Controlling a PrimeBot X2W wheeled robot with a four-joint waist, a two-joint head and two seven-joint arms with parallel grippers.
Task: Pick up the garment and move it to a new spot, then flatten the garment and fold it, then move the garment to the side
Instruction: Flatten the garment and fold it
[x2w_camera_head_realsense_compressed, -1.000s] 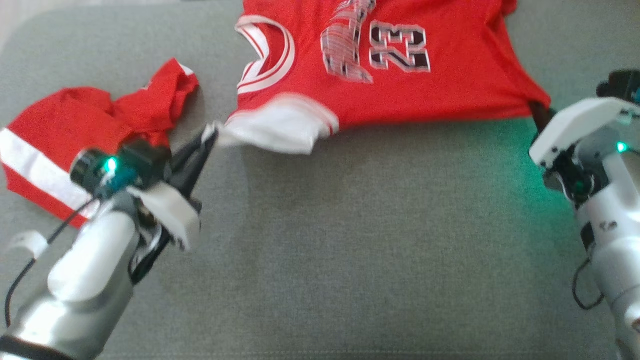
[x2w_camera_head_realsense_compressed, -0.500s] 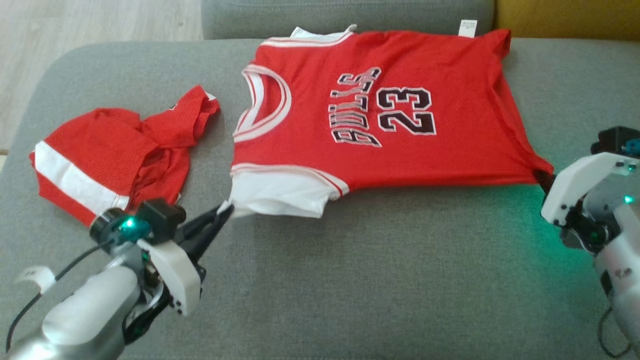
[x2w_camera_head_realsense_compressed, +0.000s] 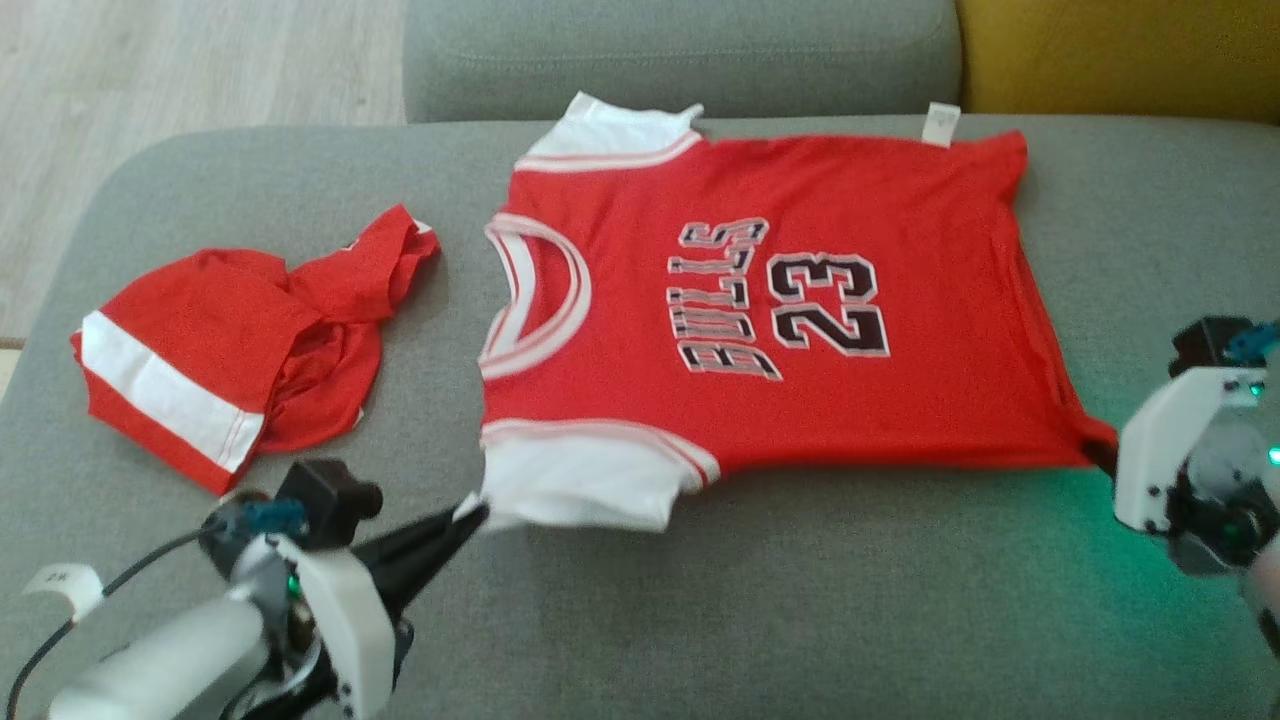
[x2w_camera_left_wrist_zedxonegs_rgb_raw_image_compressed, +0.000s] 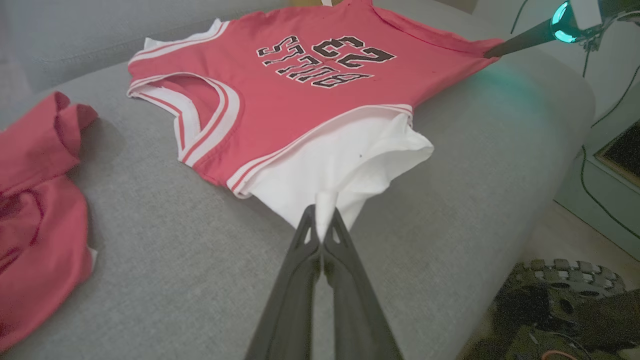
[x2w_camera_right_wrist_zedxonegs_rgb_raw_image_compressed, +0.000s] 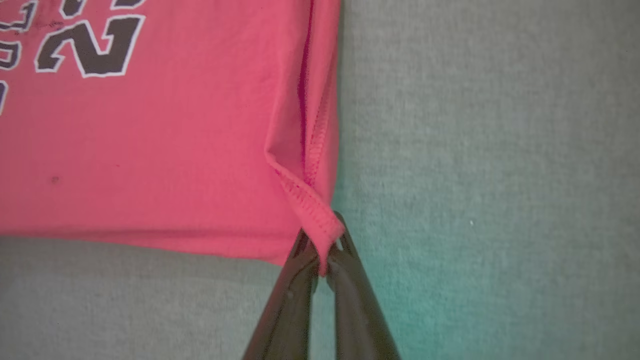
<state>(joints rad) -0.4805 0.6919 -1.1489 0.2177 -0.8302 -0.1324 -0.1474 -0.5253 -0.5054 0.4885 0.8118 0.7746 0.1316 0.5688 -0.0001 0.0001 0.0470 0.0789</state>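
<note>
A red jersey (x2w_camera_head_realsense_compressed: 770, 310) with white sleeves and "BULLS 23" on its chest lies spread on the grey sofa seat (x2w_camera_head_realsense_compressed: 780, 600). My left gripper (x2w_camera_head_realsense_compressed: 470, 515) is shut on the tip of its near white sleeve (x2w_camera_left_wrist_zedxonegs_rgb_raw_image_compressed: 345, 165), pinched at the left gripper's fingertips (x2w_camera_left_wrist_zedxonegs_rgb_raw_image_compressed: 322, 225). My right gripper (x2w_camera_head_realsense_compressed: 1105, 455) is shut on the jersey's near hem corner (x2w_camera_right_wrist_zedxonegs_rgb_raw_image_compressed: 320, 220), the red cloth (x2w_camera_right_wrist_zedxonegs_rgb_raw_image_compressed: 150, 140) pulled taut between both grips. The right gripper also appears in the left wrist view as a dark finger (x2w_camera_left_wrist_zedxonegs_rgb_raw_image_compressed: 515, 42) at that corner.
A second red garment with a white stripe (x2w_camera_head_realsense_compressed: 240, 340) lies crumpled at the sofa's left. The sofa back (x2w_camera_head_realsense_compressed: 680, 50) and a yellow cushion (x2w_camera_head_realsense_compressed: 1120, 50) rise behind. Wooden floor (x2w_camera_head_realsense_compressed: 180, 70) lies beyond the left end.
The camera has tilted, bringing the whole jersey into view. Both grippers have drawn the jersey toward me while keeping their hold, and it now lies flatter and more stretched.
</note>
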